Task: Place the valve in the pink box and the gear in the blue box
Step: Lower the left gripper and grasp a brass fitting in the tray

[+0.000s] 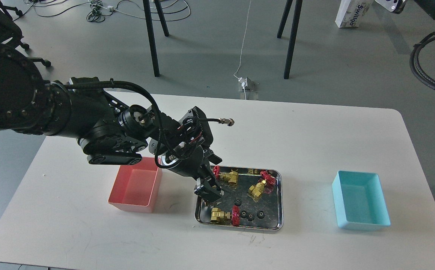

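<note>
A steel tray (279, 202) in the middle of the white table holds the valves and gears. Three brass valves with red handwheels show: one at the back (229, 176), one at the right (259, 186), one at the front (223, 215). Several black gears (251, 216) lie at the tray's front. My left gripper (209, 191) is well above the tray's left part and covers the valve that lay there; its fingers are too dark to tell apart. The pink box (136, 183) stands left of the tray, the blue box (360, 200) right. My right gripper is out of view.
My left arm (89, 123) reaches across the table's left half, above the pink box's back edge. Cables of the right arm (427, 56) hang at the top right. Chair and stand legs (292, 37) stand on the floor behind the table.
</note>
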